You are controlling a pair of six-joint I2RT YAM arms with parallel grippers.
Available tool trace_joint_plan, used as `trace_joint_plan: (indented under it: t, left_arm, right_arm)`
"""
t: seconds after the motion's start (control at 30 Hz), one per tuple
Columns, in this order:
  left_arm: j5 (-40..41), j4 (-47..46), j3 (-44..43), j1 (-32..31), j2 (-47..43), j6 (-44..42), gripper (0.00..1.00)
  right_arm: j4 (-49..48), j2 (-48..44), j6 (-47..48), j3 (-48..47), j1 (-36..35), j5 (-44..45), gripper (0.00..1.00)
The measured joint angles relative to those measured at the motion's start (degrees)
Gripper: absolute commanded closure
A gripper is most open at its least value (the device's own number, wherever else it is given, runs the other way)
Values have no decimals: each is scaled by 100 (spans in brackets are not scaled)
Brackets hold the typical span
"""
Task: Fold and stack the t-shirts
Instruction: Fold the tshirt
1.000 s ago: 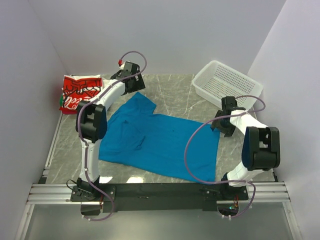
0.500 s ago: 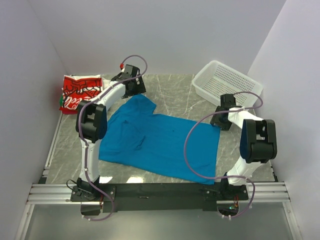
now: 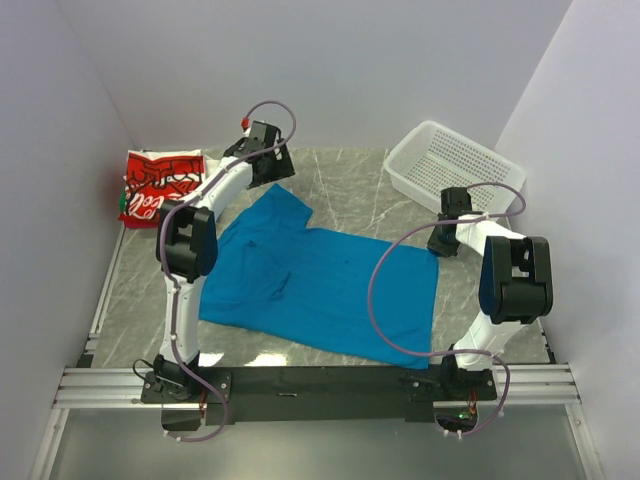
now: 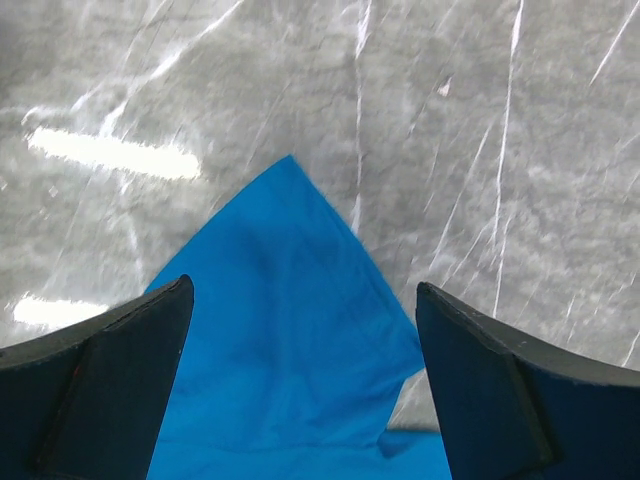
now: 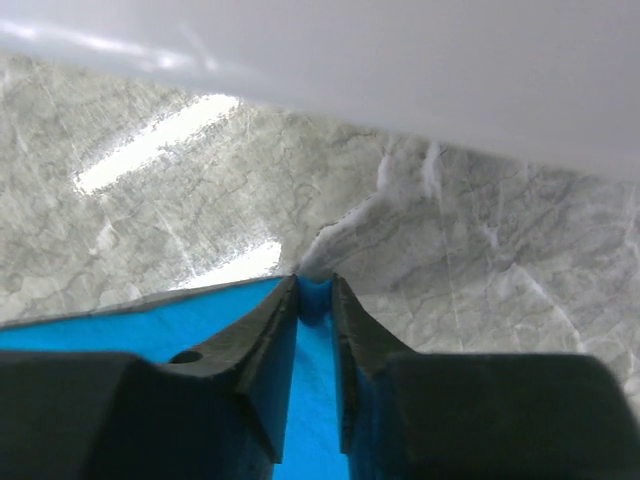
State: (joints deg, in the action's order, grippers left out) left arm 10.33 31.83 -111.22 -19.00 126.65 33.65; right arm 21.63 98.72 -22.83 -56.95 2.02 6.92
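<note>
The bright-blue t-shirt (image 3: 320,285) lies spread flat on the grey marble table, a few wrinkles near its left side. My left gripper (image 3: 268,172) hovers open over the shirt's far pointed corner. In the left wrist view that blue corner (image 4: 290,340) shows between the wide-apart fingers of the gripper (image 4: 302,292). My right gripper (image 3: 445,240) sits at the shirt's far right corner. In the right wrist view its fingers (image 5: 315,285) are pinched together on a fold of blue fabric (image 5: 318,400). The folded red-and-white t-shirt (image 3: 158,183) rests at the far left.
A white perforated basket (image 3: 455,170) stands at the back right, just behind the right gripper. White walls close in the table on the left, back and right. The black mounting rail (image 3: 310,382) runs along the near edge.
The right gripper has come down onto the shirt's far right corner and closed on the fabric. The left gripper has stayed open over the far corner, shifting only slightly.
</note>
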Motion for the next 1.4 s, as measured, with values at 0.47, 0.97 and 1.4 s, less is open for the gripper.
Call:
trace_joint_plan:
  t: [0.47, 0.97, 1.4]
  left_arm:
    - [310, 236, -914, 0, 1296, 210, 7]
    - [603, 190, -1344, 28, 1563, 197, 24]
    - [667, 313, -1537, 42, 1762, 153, 51]
  right_arm:
    - [-138, -337, -17, 426, -131, -229, 86]
    - [-87, -343, -2, 413, -293, -417, 86]
    - [-24, -321, -2, 376, -328, -610, 86]
